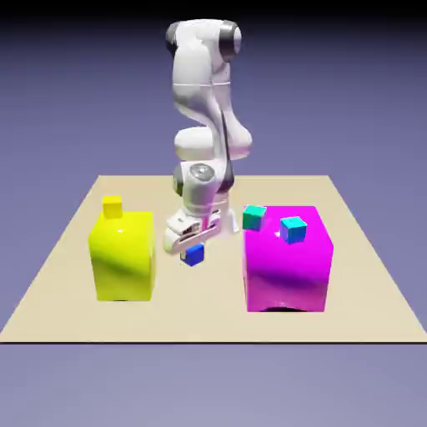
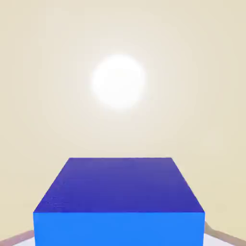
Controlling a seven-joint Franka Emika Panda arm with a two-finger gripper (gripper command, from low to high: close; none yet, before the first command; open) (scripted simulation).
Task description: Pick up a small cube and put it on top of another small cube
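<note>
The blue cube (image 2: pixel 119 192) fills the bottom middle between the fingertips (image 2: pixel 218 240), a white glare (image 2: pixel 118 81) above it on the pale table (image 2: pixel 43 110).

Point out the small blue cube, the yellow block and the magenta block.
Small blue cube (image 2: pixel 119 185): hand view, on its darker, purplish-blue face.
Yellow block (image 1: pixel 125 263): exterior view, on the side facing the camera.
Magenta block (image 1: pixel 286 279): exterior view, on the side facing the camera.

large yellow block (image 1: pixel 123 263) | large magenta block (image 1: pixel 286 275), exterior view's right | tan tabletop (image 1: pixel 200 317)
</note>
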